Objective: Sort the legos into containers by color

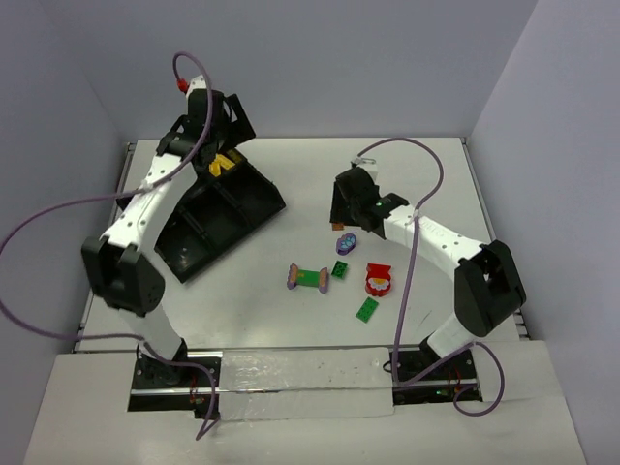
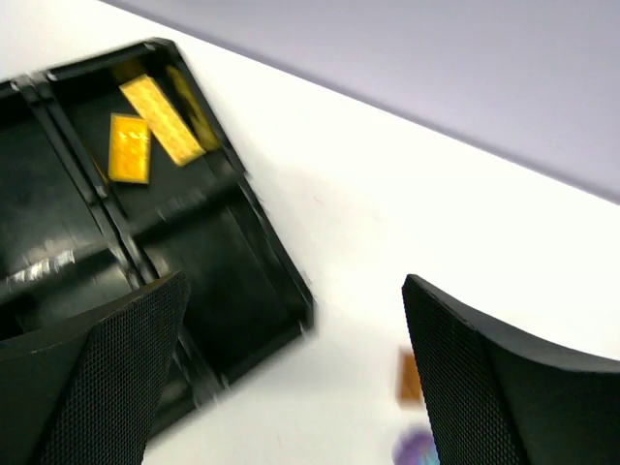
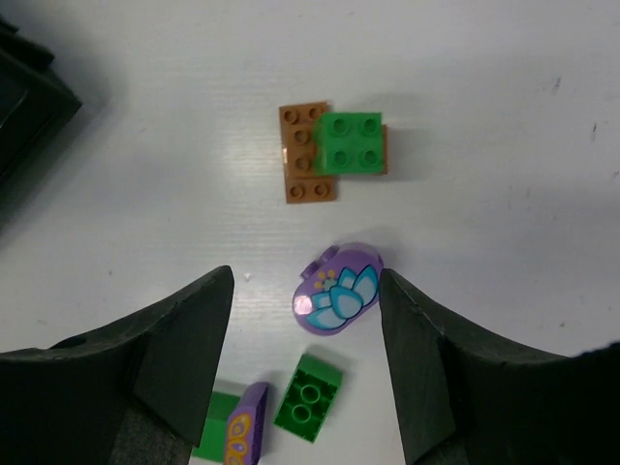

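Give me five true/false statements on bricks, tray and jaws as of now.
1. Yellow bricks lie in a corner compartment of the black tray. True.
2. The right jaws are shut on the purple oval brick. False: they are open, and the brick lies on the table, between them in the wrist view.
3. A green square brick sits on a brown plate. True.
4. The red-and-white brick is in the tray. False: it lies on the table, beside a green plate.
5. The left jaws hold a yellow brick. False: they are open and empty.
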Motion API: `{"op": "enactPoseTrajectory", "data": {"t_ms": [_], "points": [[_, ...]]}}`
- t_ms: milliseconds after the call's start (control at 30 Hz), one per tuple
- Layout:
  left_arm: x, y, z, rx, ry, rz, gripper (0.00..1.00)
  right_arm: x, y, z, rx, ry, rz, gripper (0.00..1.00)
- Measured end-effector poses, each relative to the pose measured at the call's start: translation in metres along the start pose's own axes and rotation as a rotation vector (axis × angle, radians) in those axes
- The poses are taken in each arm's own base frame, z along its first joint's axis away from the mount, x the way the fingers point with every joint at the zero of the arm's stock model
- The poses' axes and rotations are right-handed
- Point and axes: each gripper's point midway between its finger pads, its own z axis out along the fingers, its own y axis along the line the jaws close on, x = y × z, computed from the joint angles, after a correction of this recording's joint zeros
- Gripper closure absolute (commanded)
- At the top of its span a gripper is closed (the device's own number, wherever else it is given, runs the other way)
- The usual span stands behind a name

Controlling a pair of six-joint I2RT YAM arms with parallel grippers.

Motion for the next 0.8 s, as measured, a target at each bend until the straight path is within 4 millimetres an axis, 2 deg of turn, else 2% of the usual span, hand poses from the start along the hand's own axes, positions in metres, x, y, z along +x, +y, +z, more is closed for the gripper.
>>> {"op": "enactPoseTrajectory", "data": {"t_ms": [33, 67, 133, 233, 367, 467, 667, 800], "points": [[-0.002, -0.009, -0.020, 0.033, -0.016, 0.003, 0.01, -0.001, -0.004, 0.003, 0.003, 0.005, 0.011, 0.29], [-0.004, -0.016, -0.039, 0.064, -0.030, 0.005, 0.01, -0.003, -0.008, 0.006, 0.005, 0.008, 0.023, 0.23], [-0.003, -0.028, -0.070, 0.130, -0.057, 0.002, 0.01, -0.006, -0.016, 0.013, 0.011, 0.019, 0.047, 0.17], [0.018, -0.027, -0.092, 0.174, -0.032, -0.005, 0.01, -0.010, -0.023, 0.028, 0.017, 0.040, 0.064, 0.14], [0.060, -0.017, -0.090, 0.167, 0.057, -0.001, 0.00, -0.006, -0.025, 0.051, 0.006, 0.080, 0.078, 0.16], [0.086, -0.011, -0.086, 0.151, 0.120, 0.009, 0.01, 0.002, -0.029, 0.064, -0.005, 0.117, 0.088, 0.23], [0.096, -0.019, -0.090, 0.171, 0.140, 0.019, 0.01, 0.009, -0.037, 0.086, -0.019, 0.160, 0.124, 0.31], [0.097, -0.020, -0.091, 0.174, 0.142, 0.021, 0.01, 0.012, -0.034, 0.097, -0.035, 0.173, 0.128, 0.34]]}}
